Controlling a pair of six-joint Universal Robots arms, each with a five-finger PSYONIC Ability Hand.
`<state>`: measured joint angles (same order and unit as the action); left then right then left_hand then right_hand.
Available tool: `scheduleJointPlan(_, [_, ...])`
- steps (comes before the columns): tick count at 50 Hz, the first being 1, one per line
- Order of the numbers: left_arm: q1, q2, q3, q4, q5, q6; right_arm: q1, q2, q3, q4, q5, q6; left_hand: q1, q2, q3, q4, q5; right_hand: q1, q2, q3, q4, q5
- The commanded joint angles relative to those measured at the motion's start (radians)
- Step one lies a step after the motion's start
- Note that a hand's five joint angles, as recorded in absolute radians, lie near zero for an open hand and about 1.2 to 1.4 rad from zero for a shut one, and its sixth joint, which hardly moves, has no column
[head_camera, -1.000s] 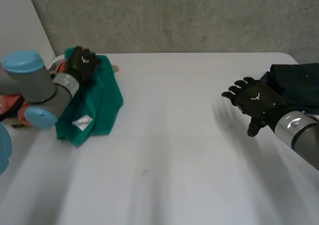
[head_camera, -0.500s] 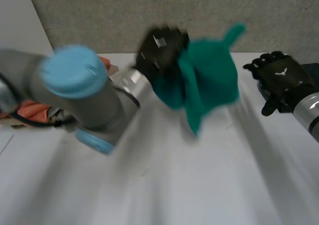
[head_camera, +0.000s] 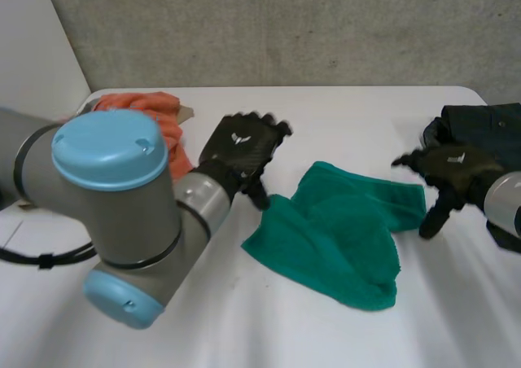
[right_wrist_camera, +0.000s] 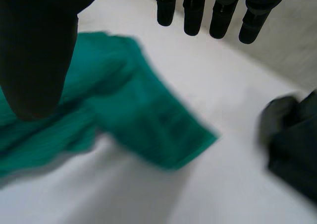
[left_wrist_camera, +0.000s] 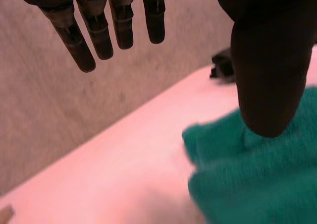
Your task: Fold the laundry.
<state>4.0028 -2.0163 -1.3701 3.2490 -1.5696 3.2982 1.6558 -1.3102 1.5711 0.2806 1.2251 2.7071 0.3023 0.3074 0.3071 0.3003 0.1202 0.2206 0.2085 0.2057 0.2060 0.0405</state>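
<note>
A green cloth lies crumpled on the white table near its middle. My left hand hovers just left of the cloth with straight fingers and holds nothing; the green cloth lies below its thumb. At the right, my right hand is open beside the cloth's right corner, clear of it. In the right wrist view the green cloth lies under my right hand, whose fingers are straight.
An orange cloth is heaped at the table's far left, behind my left arm. A dark garment is piled at the far right edge, also seen as a dark garment beyond the right hand. A grey wall stands behind the table.
My left hand swung the green cloth from the far left to the middle and let go of it; the cloth now lies on the table. My right hand moved back toward it.
</note>
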Motion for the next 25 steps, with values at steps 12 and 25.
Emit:
scheduleJointPlan(12, [-0.017,-0.111,-0.092,0.07,0.195,0.006,-0.014,0.032,0.132,-0.31,-0.042,-0.188,0.09,0.085,0.085,0.092,0.098,0.035,0.047,0.05,0.049,0.04])
scheduleJointPlan(25, [-0.149,-0.209,-0.048,0.127,0.037,0.052,-0.002,0.27,-0.077,-0.152,-0.055,-0.374,0.169,0.164,0.164,0.171,0.176,0.084,0.096,0.099,0.099,0.09])
